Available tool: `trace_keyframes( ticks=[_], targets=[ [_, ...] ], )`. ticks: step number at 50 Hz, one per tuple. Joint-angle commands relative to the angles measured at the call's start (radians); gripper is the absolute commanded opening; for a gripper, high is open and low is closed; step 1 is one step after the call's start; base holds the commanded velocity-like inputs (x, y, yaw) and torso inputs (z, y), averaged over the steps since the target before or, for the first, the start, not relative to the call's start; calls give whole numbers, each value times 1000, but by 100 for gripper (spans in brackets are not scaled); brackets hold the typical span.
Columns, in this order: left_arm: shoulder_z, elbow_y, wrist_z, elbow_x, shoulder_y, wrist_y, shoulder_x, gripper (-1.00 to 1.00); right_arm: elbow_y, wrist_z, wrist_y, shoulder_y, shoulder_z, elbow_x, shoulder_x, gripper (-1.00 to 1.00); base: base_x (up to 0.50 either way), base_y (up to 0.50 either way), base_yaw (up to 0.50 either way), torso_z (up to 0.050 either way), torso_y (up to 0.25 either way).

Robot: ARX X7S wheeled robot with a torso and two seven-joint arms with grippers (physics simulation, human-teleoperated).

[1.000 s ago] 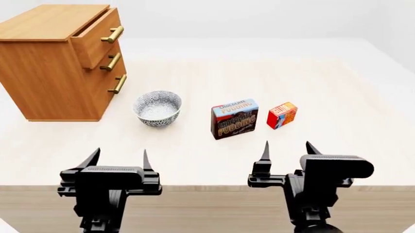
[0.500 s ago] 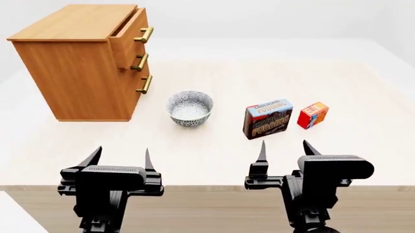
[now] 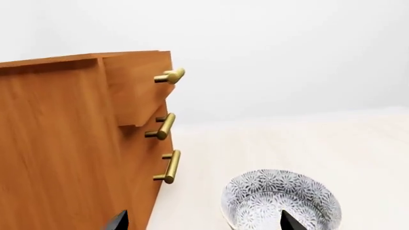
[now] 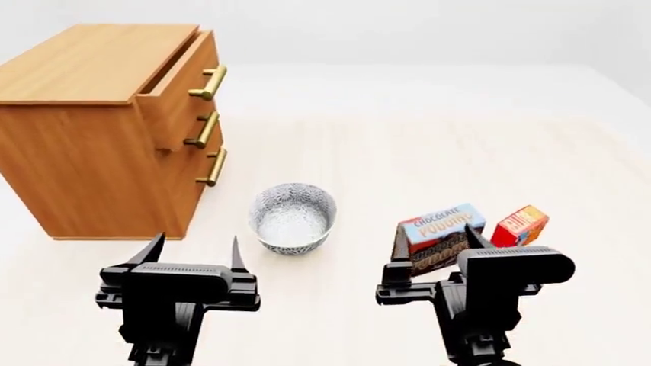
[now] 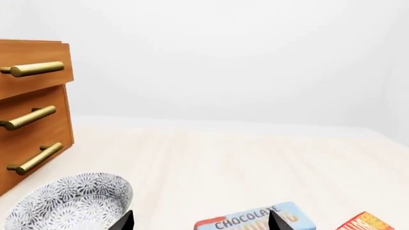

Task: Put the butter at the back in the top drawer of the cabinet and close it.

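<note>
The butter (image 4: 520,226), a small red-orange carton, stands at the lower right of the head view just beside the pudding box (image 4: 440,236), probably within reach of the right gripper (image 4: 440,242). Both this and the left gripper (image 4: 194,255) hold nothing, jaws apart. At the upper left, the top drawer (image 4: 181,84) of the wooden cabinet (image 4: 87,114) stands slightly pulled out, its brass handle free.

Each pincer (image 4: 194,252) (image 4: 440,242) is matte black, blocky, ribbed on top, with pointed fingertips.
</note>
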Motion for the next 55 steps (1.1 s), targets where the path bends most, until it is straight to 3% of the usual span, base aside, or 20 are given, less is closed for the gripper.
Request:
trace_keyframes(
  ticks=[1,22,48,51,55],
  targets=[
    [5,-1,-4,-8,0,1,-3,100,0,4,0,-1,-11,4,6,100,500,0,0,0,0],
    [10,13,-13,-24,-4,-10,-14,100,-6,16,-4,0,-21,10,14,100,500,0,0,0,1],
    [12,18,-22,-44,-6,-12,-23,100,-11,19,-37,-12,-32,21,25,100,73,0,0,0,0],
    [-1,40,-24,-60,-26,-48,-29,100,-9,20,-41,-13,-33,23,25,100,0,0,0,0,0],
    [-29,136,-28,-108,-134,-232,-52,100,-6,20,-48,-16,-34,25,26,100,0,0,0,0,0]
  ],
)
